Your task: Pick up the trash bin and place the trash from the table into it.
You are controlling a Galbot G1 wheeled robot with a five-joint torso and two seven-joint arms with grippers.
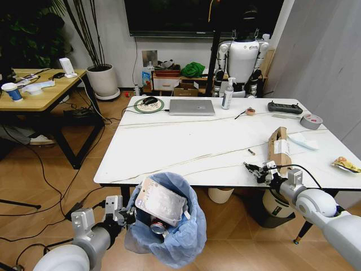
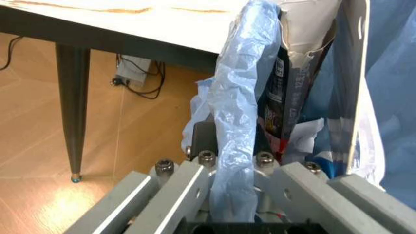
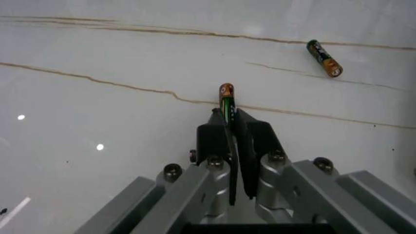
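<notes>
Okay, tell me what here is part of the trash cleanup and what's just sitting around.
Part of the job:
bin, held at its bag rim by the left pincer
battery just beyond the right pincer
second battery on the table
cardboard box
yellow wrapper

Just lying about:
laptop
tape roll
spray bottle

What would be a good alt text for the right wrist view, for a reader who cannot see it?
The right claw is shut and empty, with a small battery just beyond its tips on the white table with faint brown veins. A second battery lies loose on the table farther away.
</notes>
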